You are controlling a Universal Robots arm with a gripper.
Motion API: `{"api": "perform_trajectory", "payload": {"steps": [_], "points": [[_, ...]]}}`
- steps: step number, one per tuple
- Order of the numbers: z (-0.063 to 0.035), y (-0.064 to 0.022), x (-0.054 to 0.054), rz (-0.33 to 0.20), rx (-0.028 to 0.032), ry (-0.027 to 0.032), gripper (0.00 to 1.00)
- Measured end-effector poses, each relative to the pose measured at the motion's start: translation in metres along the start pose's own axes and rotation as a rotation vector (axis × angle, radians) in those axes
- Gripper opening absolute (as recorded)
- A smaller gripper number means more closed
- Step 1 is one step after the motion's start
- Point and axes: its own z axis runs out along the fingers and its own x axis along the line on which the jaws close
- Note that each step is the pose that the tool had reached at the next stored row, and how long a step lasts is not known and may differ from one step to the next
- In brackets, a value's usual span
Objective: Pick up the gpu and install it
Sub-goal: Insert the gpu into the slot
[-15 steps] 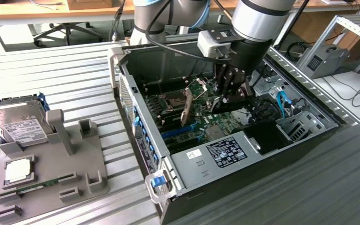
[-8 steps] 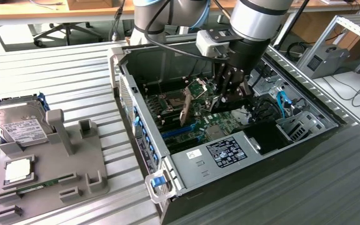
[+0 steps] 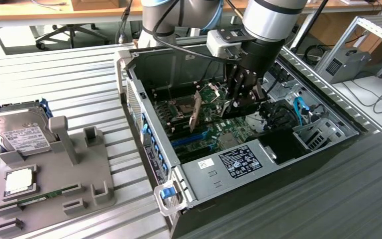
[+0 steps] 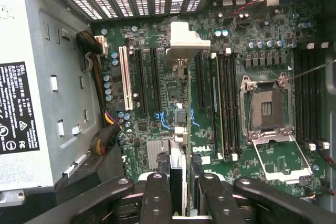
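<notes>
Motherboard point(image 4: 173, 103): dark green, dotted with silver-topped capacitors; one white expansion slot point(image 4: 125, 85) among black slots; blue cable point(image 3: 302, 110) in the case; gpu point(image 4: 179, 129) between the fingers point(image 4: 157, 198): green edge, silver bracket point(image 4: 184, 40) at its far end; gripper point(image 3: 238, 102): black, on a silver and black arm point(image 3: 270, 20); power supply point(image 3: 234, 162): grey metal, black label with white print; hard drive point(image 3: 20, 133): silver, white label; holder tray point(image 3: 58, 189): plain grey; case latch point(image 3: 169, 191): blue.
</notes>
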Motion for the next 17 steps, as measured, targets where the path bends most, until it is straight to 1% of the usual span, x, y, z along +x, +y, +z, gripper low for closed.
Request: {"api": "perform_trajectory", "payload": {"steps": [1,4,7,8,17], "points": [[0.0,0.0,0.0,0.0,-0.0099,0.0011,0.26],[0.0,0.0,0.0,-0.001,-0.0104,0.0012,0.26],[0.0001,0.0,0.0,-0.051,-0.0115,0.0021,0.26],[0.0002,0.0,0.0,-0.082,-0.0122,0.0026,0.26],[0.0001,0.0,0.0,-0.082,-0.0122,0.0028,0.26]]}}
